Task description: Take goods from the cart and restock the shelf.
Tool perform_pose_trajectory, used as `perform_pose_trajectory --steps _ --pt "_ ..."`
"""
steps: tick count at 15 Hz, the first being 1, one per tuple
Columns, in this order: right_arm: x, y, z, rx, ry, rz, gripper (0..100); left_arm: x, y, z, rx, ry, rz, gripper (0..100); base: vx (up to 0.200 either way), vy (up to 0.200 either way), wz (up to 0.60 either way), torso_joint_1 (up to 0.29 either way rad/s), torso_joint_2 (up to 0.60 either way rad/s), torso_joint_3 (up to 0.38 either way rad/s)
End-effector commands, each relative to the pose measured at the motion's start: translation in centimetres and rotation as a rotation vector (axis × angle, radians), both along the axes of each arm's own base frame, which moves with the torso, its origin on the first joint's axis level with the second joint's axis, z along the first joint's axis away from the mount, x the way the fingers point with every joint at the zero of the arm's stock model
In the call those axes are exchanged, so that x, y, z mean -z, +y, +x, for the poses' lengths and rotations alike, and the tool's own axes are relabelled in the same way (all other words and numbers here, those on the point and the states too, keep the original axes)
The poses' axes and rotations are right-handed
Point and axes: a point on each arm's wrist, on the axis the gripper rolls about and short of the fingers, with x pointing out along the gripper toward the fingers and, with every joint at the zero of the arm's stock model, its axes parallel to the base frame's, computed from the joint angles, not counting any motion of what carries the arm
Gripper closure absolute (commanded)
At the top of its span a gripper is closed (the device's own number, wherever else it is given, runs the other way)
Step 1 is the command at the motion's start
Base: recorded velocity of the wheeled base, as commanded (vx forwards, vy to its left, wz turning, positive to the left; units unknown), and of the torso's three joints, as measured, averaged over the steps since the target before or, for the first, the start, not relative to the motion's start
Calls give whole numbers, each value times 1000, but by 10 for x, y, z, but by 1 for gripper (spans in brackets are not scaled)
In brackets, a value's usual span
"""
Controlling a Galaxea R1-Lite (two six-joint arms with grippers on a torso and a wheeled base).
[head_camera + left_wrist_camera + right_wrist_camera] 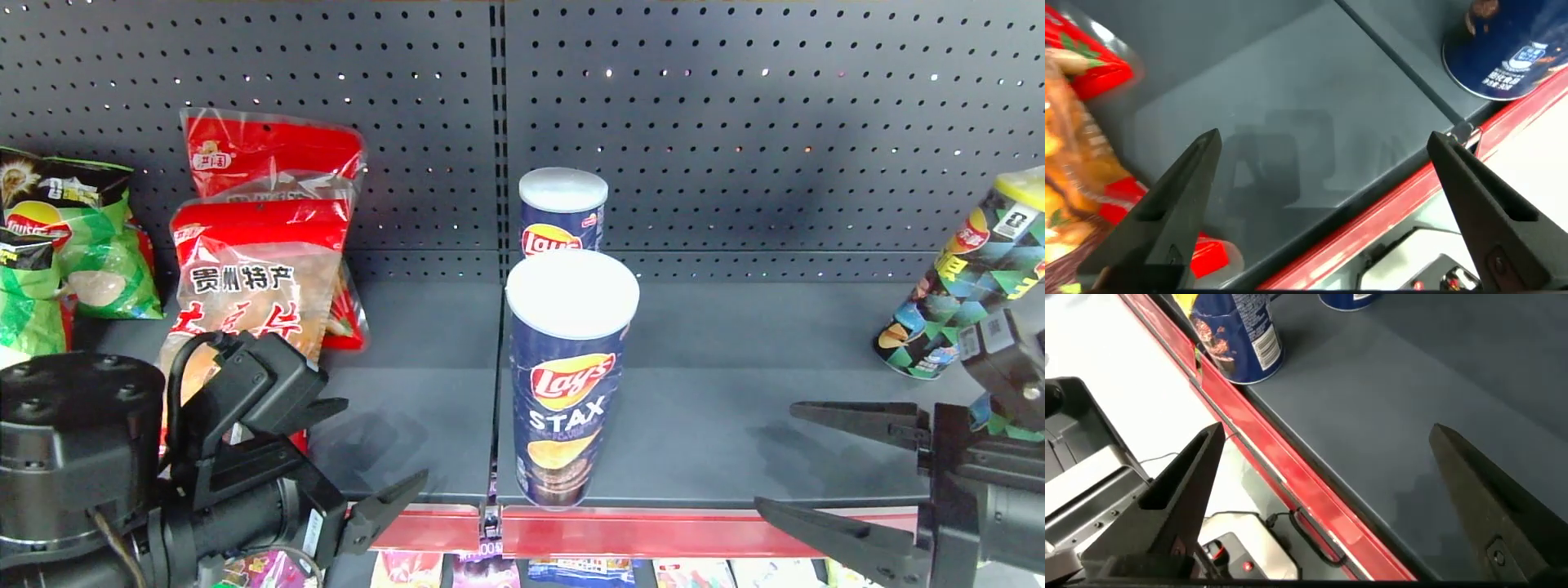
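A dark grey shelf [718, 392] holds two blue chip cans: one [570, 384] at the front edge and one [563, 212] behind it. My left gripper [375, 445] hangs open and empty at the shelf's front, left of the front can and just before the red snack bags [261, 269]. In the left wrist view the left gripper [1323, 155] spans bare shelf, with the front can [1511, 41] off to one side. My right gripper [775, 457] is open and empty, to the right of the front can. The right wrist view has the right gripper [1327, 437] over the shelf edge and the can [1237, 335] beyond.
Green chip bags [73, 245] stand at the far left. A colourful patterned can [963, 278] tilts at the shelf's right end, above my right arm. A red price rail [653, 527] runs along the front edge. Bare shelf lies between the cans and the patterned can.
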Motion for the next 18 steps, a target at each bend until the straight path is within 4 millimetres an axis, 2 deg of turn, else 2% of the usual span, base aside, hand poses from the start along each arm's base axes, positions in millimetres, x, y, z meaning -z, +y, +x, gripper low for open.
perform_pose_trajectory --steps 1,4,9,12,18 --pt "1 3 5 0 11 -6 0 7 -6 6 9 23 27 0 0 0 0 0 0 0" --pt "1 1 1 -1 3 -5 0 10 -14 13 22 35 41 0 0 0 0 0 0 0" --pt "-12 -19 -33 -16 -118 71 0 6 -24 24 27 36 27 0 0 0 0 0 0 0" --pt "-13 -27 -45 -4 -159 92 0 9 -28 29 33 51 33 0 0 0 0 0 0 0" --pt "-17 -28 -45 19 -177 96 0 10 -41 34 106 65 19 0 0 0 0 0 0 0"
